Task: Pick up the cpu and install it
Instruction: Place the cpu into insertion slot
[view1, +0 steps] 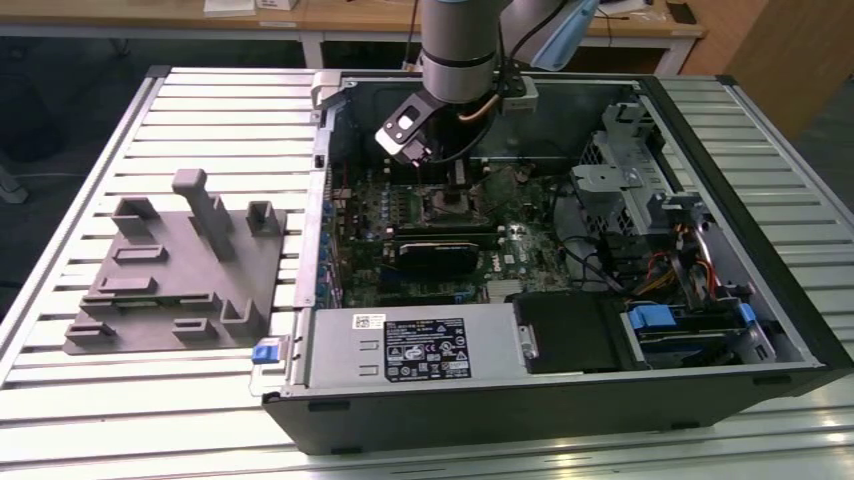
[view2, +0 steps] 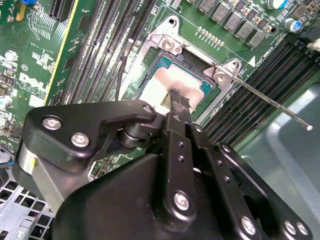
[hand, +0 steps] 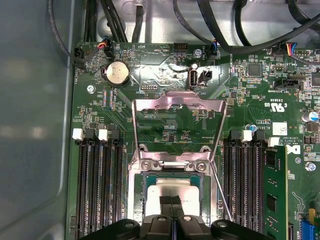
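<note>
The cpu (view2: 167, 80) is a small square chip with a silvery-white top, and it lies flat in the motherboard socket (hand: 137, 200). It also shows in the first wrist view as the cpu (hand: 172, 187). My gripper (view2: 177, 98) reaches down inside the open computer case (view1: 747, 290). Its two black fingertips are pressed together and rest on the chip's top near one edge. The first wrist view shows the gripper (hand: 171, 202) with hardly any gap between its fingers. The socket's metal load plate (hand: 177, 105) stands swung open, and the thin latch lever (view2: 272, 102) sticks out sideways. In the exterior view the gripper (view1: 434, 165) hangs over the socket area.
A gray plastic fixture (view1: 174, 265) sits on the slatted table at the exterior view's left. Inside the case are a white-labelled power supply (view1: 414, 345), a black block (view1: 434, 255), memory slots (hand: 97, 185) on both sides of the socket, cables and a drive cage (view1: 627, 170).
</note>
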